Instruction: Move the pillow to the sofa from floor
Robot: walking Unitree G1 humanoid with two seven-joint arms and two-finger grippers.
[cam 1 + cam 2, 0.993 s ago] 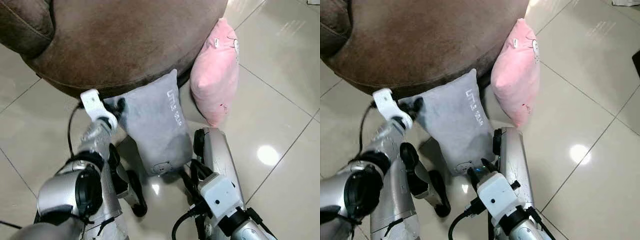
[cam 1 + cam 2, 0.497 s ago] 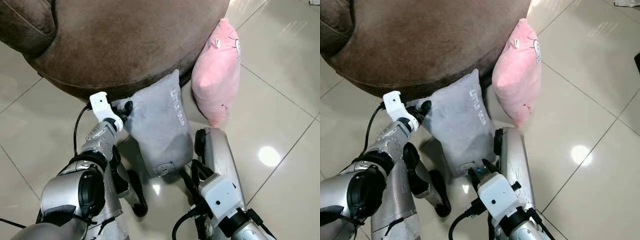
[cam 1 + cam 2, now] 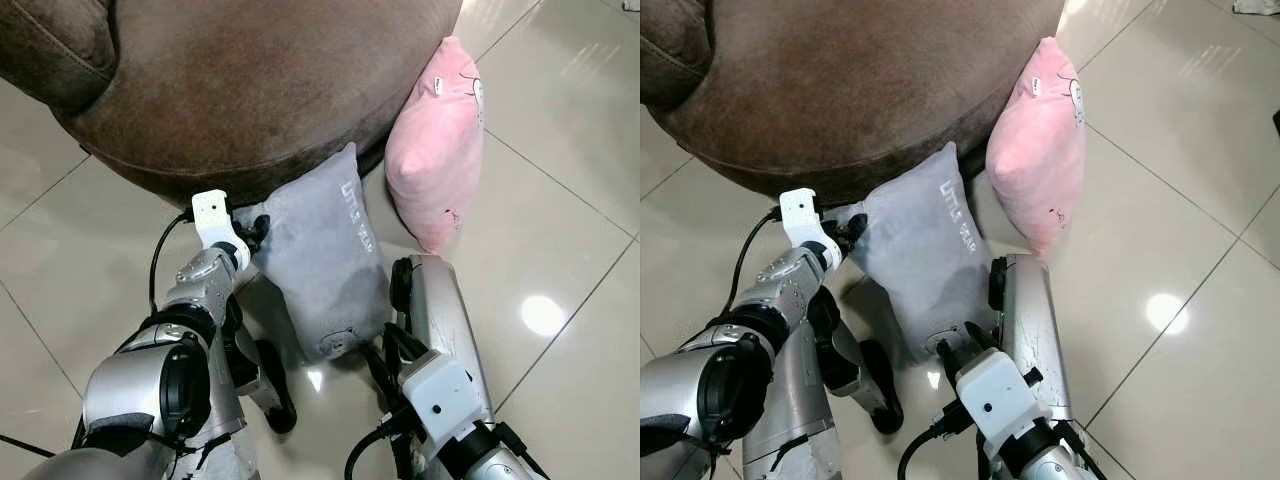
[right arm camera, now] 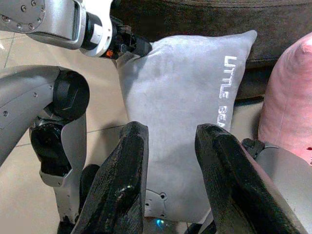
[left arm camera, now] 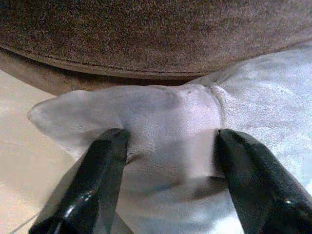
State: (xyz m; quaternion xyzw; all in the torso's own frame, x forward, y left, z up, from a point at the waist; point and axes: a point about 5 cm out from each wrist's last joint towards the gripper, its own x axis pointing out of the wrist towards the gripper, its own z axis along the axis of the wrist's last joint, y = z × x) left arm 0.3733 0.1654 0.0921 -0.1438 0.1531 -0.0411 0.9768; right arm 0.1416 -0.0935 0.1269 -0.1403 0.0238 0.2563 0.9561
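Grey pillow (image 3: 325, 255): soft, plush-looking fabric, pale grey, roughly rectangular, with white lettering "LITTLE" along one edge and a small round face patch near its lower end. It stands on the tiled floor (image 3: 560, 210), tilted, its top corner leaning against the base of the brown sofa (image 3: 260, 80).

Pink pillow (image 3: 436, 150): same plush look, small printed figure near its top; stands upright just beside the grey one, also against the sofa base.

Left end effector (image 5: 168, 146): at the grey pillow's upper left corner. Wrist view shows the two black fingers (image 5: 105, 165) on either side of a bunched fold of grey fabric, pinching it; sofa edge directly behind.

Right end effector (image 4: 168, 161): low, in front of the grey pillow's lower part. Fingers (image 4: 129, 165) spread apart, nothing between them; the pillow shows through the gap. Cannot tell whether the tips touch the fabric.
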